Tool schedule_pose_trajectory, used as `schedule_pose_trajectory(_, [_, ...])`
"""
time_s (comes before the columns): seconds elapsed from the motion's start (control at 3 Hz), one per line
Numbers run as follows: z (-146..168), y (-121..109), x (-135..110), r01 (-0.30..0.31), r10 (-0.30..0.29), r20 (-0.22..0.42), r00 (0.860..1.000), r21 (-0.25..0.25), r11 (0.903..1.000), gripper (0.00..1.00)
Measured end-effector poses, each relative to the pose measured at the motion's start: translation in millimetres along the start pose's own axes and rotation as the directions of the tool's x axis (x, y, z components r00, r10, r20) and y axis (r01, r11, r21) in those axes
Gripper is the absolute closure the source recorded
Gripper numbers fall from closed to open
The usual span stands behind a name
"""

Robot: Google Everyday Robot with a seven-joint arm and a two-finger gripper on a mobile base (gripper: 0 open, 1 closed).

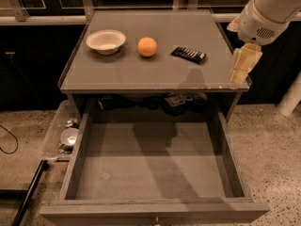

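My gripper (243, 65) hangs from the white arm (265, 13) at the right edge of the grey table top (141, 74), just over its front right corner. It holds nothing that I can see. The thing nearest to it is a dark flat snack packet (188, 54), a short way to its left on the table. Further left sit an orange (147, 46) and a white bowl (106, 40). Below the top, a wide grey drawer (155, 168) stands pulled out, and I see nothing inside it.
Dark clutter (181, 99) sits in the shadow behind the drawer under the top. A clear bin (59, 135) with a cup (69, 136) lies on the floor at the left. A black cable (7, 142) runs there too. A white post (291, 95) stands at the right.
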State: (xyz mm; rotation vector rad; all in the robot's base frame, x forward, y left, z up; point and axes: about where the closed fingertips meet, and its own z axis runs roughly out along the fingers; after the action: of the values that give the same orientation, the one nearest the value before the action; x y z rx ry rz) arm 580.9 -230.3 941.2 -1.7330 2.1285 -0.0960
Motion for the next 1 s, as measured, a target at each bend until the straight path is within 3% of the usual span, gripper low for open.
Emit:
schedule_pose_trajectory(0.67, [3,-6,-3,-0.02,0.02,0.036,0.999,0.009,0.9998,0.0])
schedule_pose_trajectory(1.0, [13,-32,-5,-0.069,0.063,0.139,0.988,0.037,0.9969,0.0])
